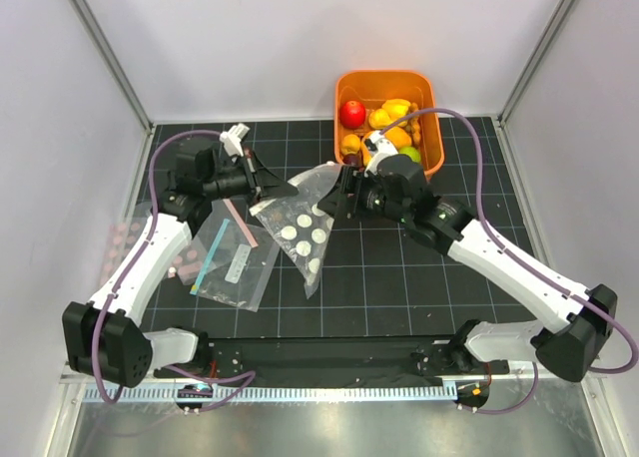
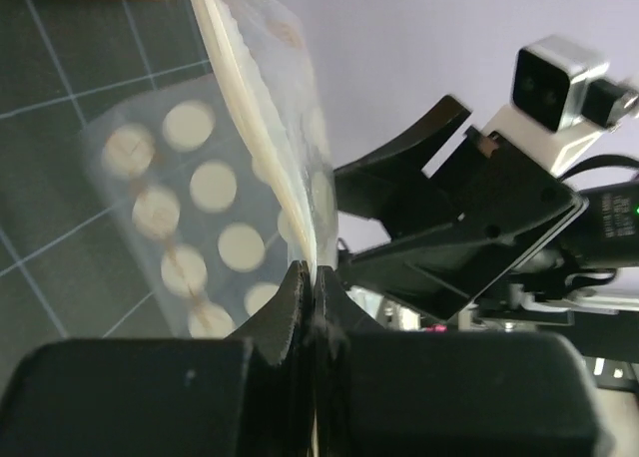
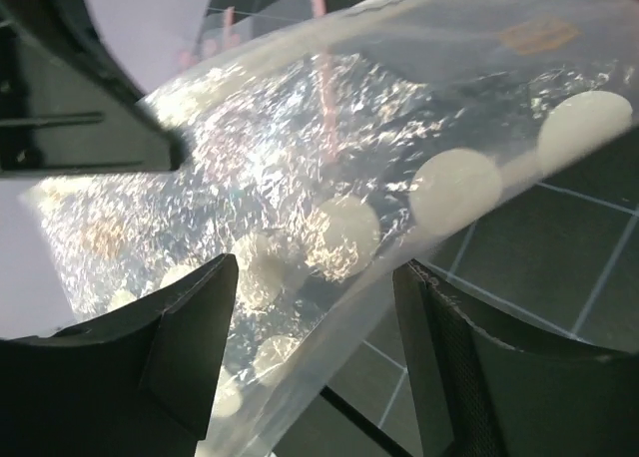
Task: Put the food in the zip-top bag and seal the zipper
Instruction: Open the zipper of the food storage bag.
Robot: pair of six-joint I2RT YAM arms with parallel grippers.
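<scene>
The left gripper (image 2: pixel 311 277) is pinched shut on the bag's (image 1: pixel 303 228) edge, holding it up near the basket (image 1: pixel 431 128). The right gripper (image 3: pixel 315 307) gapes open around the bag's film. The other bag's (image 1: pixel 215 272) label (image 1: pixel 238 265) is too small to read.

A black gridded mat (image 1: pixel 399 287) covers the table. An orange basket (image 1: pixel 387 76) sits at its far edge. Well to the basket's near left lie a teal-strip clear bag (image 1: pixel 235 267) and a pink strip (image 1: pixel 238 223). Between them and the basket, the zip-top bag's (image 1: pixel 305 232) lower end hangs above the mat.
</scene>
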